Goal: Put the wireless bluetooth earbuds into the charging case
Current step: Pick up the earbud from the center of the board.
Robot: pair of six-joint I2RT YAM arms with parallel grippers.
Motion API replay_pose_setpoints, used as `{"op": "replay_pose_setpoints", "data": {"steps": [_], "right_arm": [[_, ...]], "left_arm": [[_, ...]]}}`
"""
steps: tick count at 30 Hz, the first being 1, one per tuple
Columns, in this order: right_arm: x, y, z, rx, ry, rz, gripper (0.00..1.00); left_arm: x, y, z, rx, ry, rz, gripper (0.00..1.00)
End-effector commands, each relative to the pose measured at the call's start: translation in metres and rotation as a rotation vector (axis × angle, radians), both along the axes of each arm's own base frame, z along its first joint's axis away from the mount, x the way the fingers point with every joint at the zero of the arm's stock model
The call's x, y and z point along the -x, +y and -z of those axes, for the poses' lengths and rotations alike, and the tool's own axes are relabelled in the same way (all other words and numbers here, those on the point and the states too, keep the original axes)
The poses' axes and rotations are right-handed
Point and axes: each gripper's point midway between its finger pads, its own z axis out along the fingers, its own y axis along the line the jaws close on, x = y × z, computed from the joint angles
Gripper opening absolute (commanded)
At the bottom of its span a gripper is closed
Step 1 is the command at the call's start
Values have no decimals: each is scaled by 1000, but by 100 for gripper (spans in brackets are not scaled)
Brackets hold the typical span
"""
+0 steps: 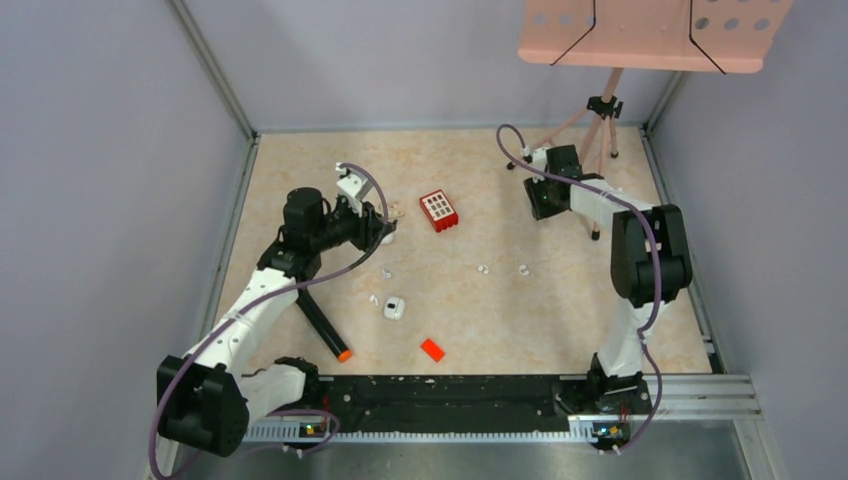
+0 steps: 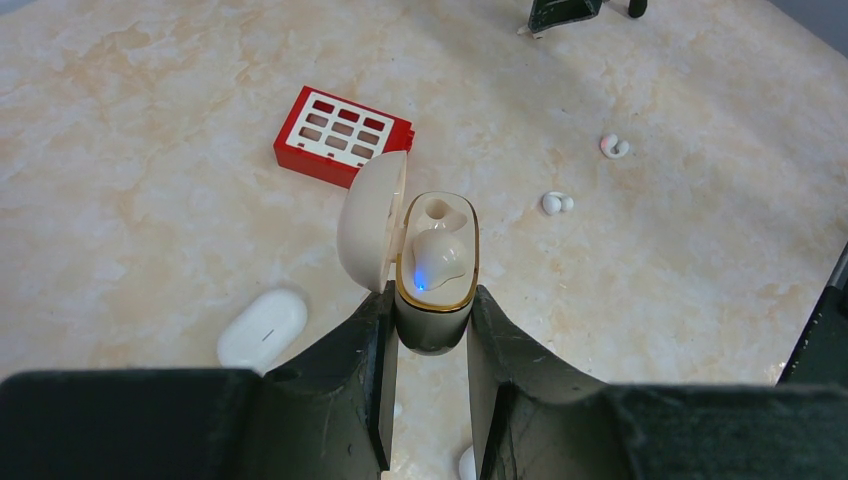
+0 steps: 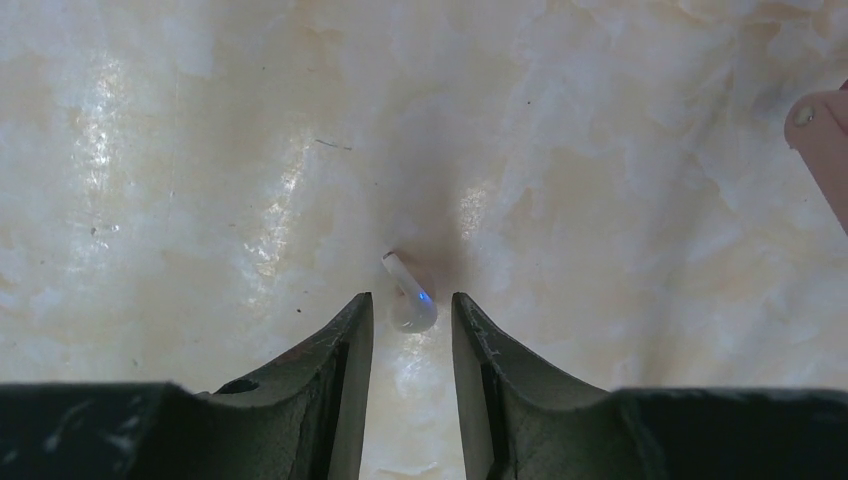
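Left wrist: charging case (image 2: pixel 432 326) between fingers (image 2: pixel 345 385)

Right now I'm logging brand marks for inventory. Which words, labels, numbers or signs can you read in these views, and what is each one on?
No text can be read in any view.
charging case: no print visible, only a blue light glowing inside.
red block: a white grid of holes, no lettering.
white oval object: one short dark line, no letters.
earbud in the right wrist view: a blue light, no marking.

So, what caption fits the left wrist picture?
Left pincer grips open charging case, one earbud seated, red block beyond.
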Motion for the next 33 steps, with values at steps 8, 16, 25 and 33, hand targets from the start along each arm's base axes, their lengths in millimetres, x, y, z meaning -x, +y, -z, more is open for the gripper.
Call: {"op": "replay_pose_setpoints", "data": {"steps": [8, 16, 25, 33], "right_arm": [[-8, 7, 2, -3, 1, -146, 35], [-5, 0, 13, 19, 30, -123, 35], [1, -12, 24, 39, 70, -97, 28], [11, -16, 29, 48, 98, -90, 31]], "left_arm": [[-7, -1, -28, 14, -87, 8, 0], [-6, -1, -26, 21, -83, 5, 0], [-5, -1, -27, 21, -86, 3, 0], [-5, -1, -27, 21, -87, 5, 0]]}}
